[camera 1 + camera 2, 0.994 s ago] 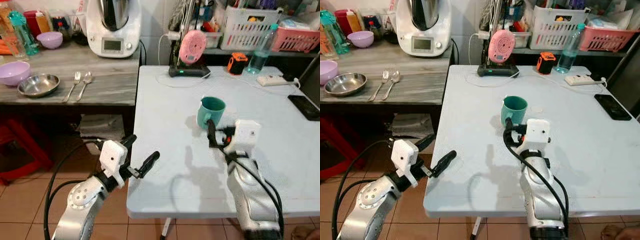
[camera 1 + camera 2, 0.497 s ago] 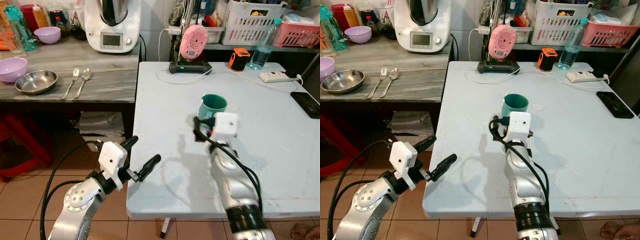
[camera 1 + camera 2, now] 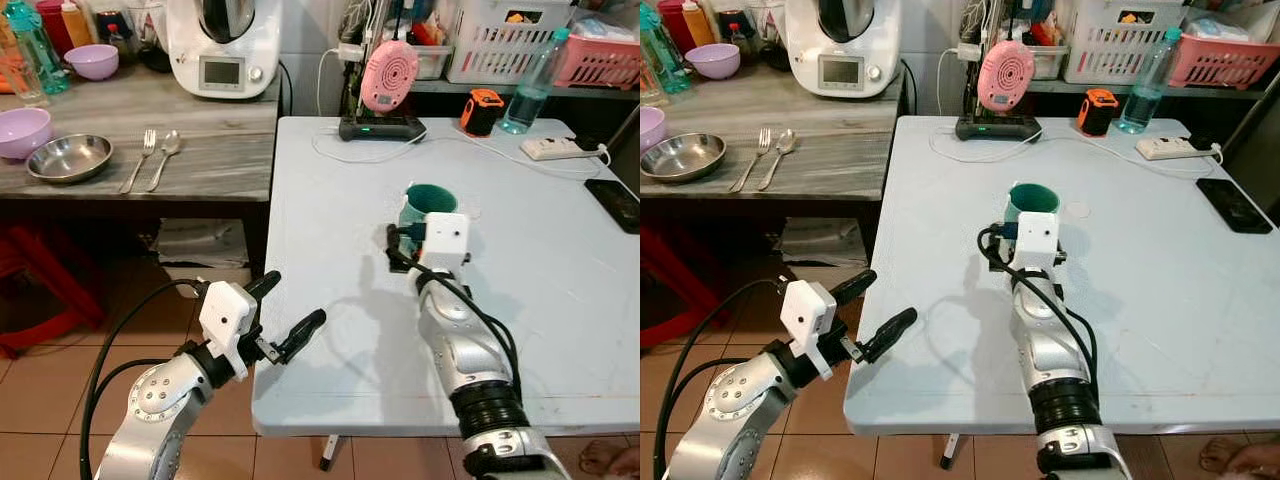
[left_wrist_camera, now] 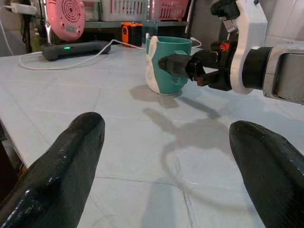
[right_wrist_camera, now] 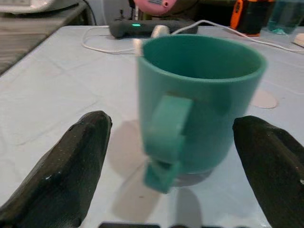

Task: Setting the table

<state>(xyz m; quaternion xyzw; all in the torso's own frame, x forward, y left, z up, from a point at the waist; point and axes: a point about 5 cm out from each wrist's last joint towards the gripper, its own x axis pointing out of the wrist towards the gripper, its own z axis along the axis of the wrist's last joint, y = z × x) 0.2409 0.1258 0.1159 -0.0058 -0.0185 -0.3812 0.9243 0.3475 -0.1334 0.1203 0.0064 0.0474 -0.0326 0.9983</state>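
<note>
The right gripper's (image 5: 175,156) 2 fingers (image 5: 71,175) are spread wide on either side of the teal mug (image 5: 202,102), its handle turned toward the wrist, and none of the black tips touch it. The mug stands upright on the pale surface (image 3: 330,200), near the middle, just beyond the right gripper's white wrist block. From there the silver right arm runs back toward the near edge of the surface. The left gripper (image 3: 285,315) reaches in over the near left edge of the surface, above the table top, its fingers (image 4: 61,166) also wide apart and holding nothing. Further back on the surface sit a pink fan (image 3: 388,75) on a black base, an orange tool (image 3: 481,110), a water bottle (image 3: 528,85), a power strip (image 3: 556,149) and a phone (image 3: 620,205). On the grey counter to the left lie a fork (image 3: 140,160) and spoon (image 3: 163,157) side by side, with a steel bowl (image 3: 68,157) and a purple bowl (image 3: 20,132) beside them.
</note>
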